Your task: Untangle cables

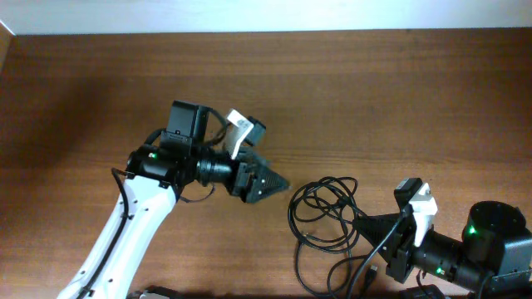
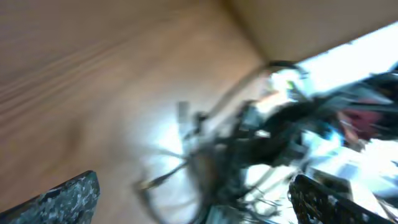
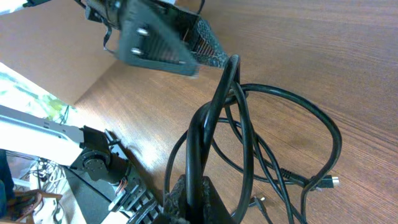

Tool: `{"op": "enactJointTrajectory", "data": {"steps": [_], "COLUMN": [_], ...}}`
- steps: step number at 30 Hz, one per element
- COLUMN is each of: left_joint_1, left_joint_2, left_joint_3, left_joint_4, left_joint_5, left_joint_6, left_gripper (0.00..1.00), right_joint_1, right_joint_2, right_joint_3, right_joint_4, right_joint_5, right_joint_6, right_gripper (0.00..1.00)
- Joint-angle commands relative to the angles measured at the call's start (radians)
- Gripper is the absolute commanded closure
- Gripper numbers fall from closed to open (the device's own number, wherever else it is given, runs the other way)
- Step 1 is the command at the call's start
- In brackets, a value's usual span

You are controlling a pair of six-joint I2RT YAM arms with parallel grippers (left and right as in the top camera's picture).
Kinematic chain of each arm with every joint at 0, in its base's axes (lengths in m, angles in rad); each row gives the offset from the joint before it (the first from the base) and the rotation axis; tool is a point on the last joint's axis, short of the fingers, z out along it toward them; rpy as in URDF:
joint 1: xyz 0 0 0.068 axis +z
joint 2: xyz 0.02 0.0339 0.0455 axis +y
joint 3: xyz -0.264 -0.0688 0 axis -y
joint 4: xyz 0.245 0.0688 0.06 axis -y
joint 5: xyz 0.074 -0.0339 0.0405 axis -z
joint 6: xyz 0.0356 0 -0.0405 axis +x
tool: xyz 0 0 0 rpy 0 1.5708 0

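- Progress: cables [image 1: 322,209] hang in overlapping loops from the right gripper, right of centre, between the two grippers; tangled; no cord laid apart yet; task looks barely begun.
- Right gripper [image 1: 366,223] is raised at the bundle's right edge; jaws pressed together, apparently pinching one strand, which runs into the bundle in its wrist view.
- Left gripper [image 1: 268,181] hangs just left of the bundle, pointed at it; jaws spread, holding nothing; its wrist view is blurred.

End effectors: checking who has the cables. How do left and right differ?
The left end effector is open and holds nothing; the right end effector is shut on the cables. Left is apart from the cables; right reaches among them. Both point toward them.
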Motion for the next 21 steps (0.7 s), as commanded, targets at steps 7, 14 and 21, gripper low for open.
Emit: {"op": "enactJointTrajectory", "data": {"steps": [7,14,21], "left_joint_1": [-0.114,-0.232,-0.233], "left_joint_2": [0.002,0.002,-0.004], "left_joint_3": [0.006,0.006,0.021], "left_joint_4": [0.045,0.157,0.185], "left_joint_5": [0.344,0.134,0.237], "left_joint_6": [0.389,0.386,0.241], "left_gripper": [0.01,0.01,1.0], "right_joint_1": [-0.002,-0.002,-0.002], "right_joint_2": [-0.008,-0.007,-0.007], "right_joint_3": [0.006,0.006,0.006], "right_joint_4": [0.044,0.053,0.0], "right_joint_5": [-0.119,-0.219,0.061], "right_joint_6": [-0.007,-0.008,0.077], "right_gripper": [0.96,0.96,0.8]}}
